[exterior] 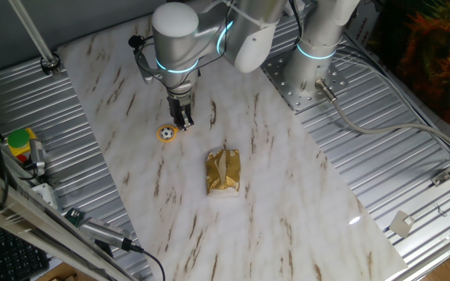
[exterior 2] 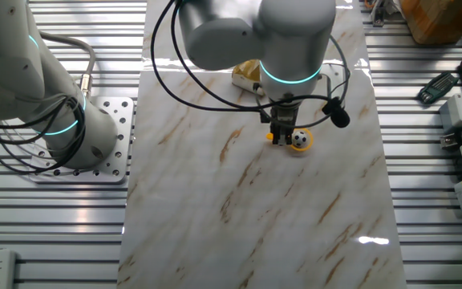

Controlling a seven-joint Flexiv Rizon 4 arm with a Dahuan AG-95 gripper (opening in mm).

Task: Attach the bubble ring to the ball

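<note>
The ball (exterior: 166,133), tiny and white with black patches, lies on the marble board, and the orange-yellow bubble ring (exterior: 166,139) lies around it. In the other fixed view the ball (exterior 2: 300,140) sits inside the ring (exterior 2: 307,147), and the ring's short handle runs left under my fingers, its end showing just past them. My gripper (exterior: 184,122) points straight down right beside the ball, low over the board, with its fingers close together on the handle. It also shows in the other fixed view (exterior 2: 283,134).
A gold foil packet (exterior: 223,172) lies on the board a short way from the ball; it also shows behind the arm (exterior 2: 247,74). The marble board (exterior: 287,211) is edged by ribbed metal. Tools and a yellow-green block (exterior: 19,142) sit off its side.
</note>
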